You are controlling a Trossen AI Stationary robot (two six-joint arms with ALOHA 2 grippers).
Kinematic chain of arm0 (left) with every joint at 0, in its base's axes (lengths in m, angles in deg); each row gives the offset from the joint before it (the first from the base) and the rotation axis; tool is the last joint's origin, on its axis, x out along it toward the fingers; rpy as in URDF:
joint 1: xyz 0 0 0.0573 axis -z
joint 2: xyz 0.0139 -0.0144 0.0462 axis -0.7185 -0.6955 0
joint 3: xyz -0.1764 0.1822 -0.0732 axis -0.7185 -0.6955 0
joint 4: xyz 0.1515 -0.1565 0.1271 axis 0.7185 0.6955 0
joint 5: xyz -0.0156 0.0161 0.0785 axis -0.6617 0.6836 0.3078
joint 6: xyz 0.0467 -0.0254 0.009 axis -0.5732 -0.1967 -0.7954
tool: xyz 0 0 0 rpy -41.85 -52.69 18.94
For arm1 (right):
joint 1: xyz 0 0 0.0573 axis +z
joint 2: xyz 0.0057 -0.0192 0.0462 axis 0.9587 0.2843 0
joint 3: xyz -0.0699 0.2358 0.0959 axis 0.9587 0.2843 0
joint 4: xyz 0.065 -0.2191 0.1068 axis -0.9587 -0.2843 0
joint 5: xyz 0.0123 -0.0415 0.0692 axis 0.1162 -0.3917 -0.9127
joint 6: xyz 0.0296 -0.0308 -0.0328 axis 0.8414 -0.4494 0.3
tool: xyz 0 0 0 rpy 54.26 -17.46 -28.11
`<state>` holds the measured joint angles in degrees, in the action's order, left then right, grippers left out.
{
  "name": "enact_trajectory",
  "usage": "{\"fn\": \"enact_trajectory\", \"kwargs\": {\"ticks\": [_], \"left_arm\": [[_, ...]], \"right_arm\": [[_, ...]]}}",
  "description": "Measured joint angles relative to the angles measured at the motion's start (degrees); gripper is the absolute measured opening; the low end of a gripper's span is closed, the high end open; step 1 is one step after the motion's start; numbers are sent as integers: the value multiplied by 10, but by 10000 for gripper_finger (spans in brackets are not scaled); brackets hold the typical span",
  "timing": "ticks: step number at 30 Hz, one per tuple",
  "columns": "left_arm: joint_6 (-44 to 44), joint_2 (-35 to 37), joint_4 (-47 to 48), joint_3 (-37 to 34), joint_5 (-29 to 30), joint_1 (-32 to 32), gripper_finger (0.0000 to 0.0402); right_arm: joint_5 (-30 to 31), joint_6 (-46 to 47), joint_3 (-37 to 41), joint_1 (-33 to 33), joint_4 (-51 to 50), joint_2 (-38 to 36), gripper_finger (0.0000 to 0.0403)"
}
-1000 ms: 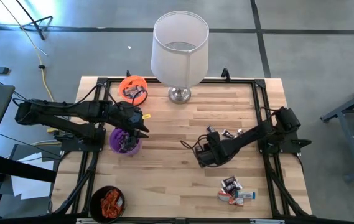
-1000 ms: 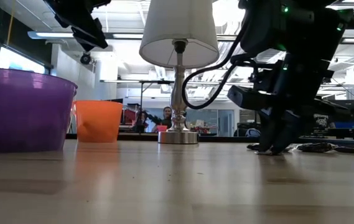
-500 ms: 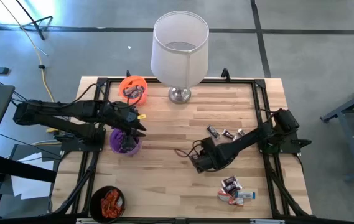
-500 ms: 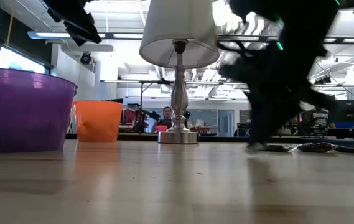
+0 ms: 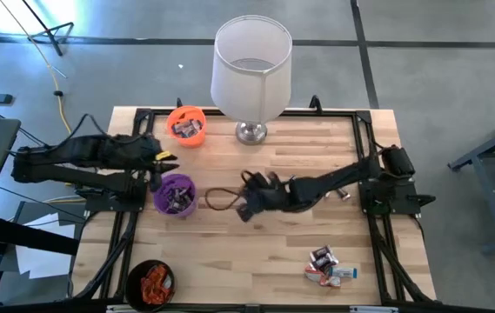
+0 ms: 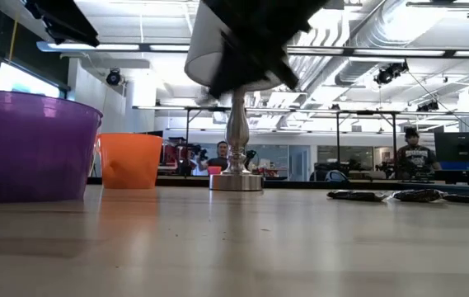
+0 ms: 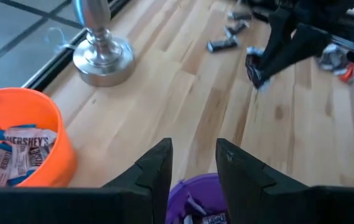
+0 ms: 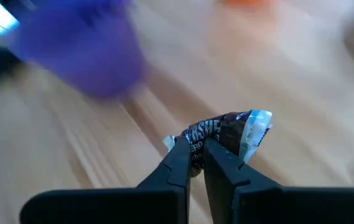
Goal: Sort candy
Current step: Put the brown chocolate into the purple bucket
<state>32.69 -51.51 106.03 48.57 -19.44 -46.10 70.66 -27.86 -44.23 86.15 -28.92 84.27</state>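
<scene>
the right pincer [image 8: 195,163] is clamped narrow on 1 dark brown candy [image 8: 226,134], carrying it over the counter [image 5: 317,152] toward the purple cup [image 5: 176,193]. to do this step well, i judge it should keep the grip firm until the sweet is squarely above the cup's mouth, arrive high enough to clear the rim, and only then part the fingers; a release made short of the rim would drop the sweet on the wood.

the candy sits right at the pincer's fingertips, pinched by 1 end of its wrapper, with the silvery crimped end sticking out past the fingers. in the high view the right pincer [image 5: 245,198] is near the middle of the counter, with the purple cup a little way off beyond it.

the left pincer [image 7: 192,163] waits with its fingers parted and nothing between them, just beside the purple cup and near the orange cup [image 5: 186,125], which holds silver-blue sweets. it hangs close to the drop spot, so the right arm's approach should leave it room.

more candy is unsorted: a few dark sweets [image 5: 344,193] lie by the right arm, and a mixed heap [image 5: 329,266] lies at the near right edge. the black cup [image 5: 150,284] holds orange-red ones.
</scene>
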Motion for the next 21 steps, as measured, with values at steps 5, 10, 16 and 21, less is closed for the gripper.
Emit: {"fn": "enact_trajectory", "kwargs": {"ticks": [5, 10, 16, 21], "left_arm": [[9, 39, 7, 0, 1, 0, 110], [9, 59, 18, 0, 3, 0, 110], [10, 68, 27, 0, 7, 0, 110], [13, 70, 30, 0, 7, 0, 110]], "right_arm": [[-46, -114, -20, -28, 163, 0, 18], [-45, -160, -62, -45, 224, 33, 18], [-96, -207, -170, -60, 223, 123, 18], [-158, -240, -280, -68, 203, 192, 18]]}}
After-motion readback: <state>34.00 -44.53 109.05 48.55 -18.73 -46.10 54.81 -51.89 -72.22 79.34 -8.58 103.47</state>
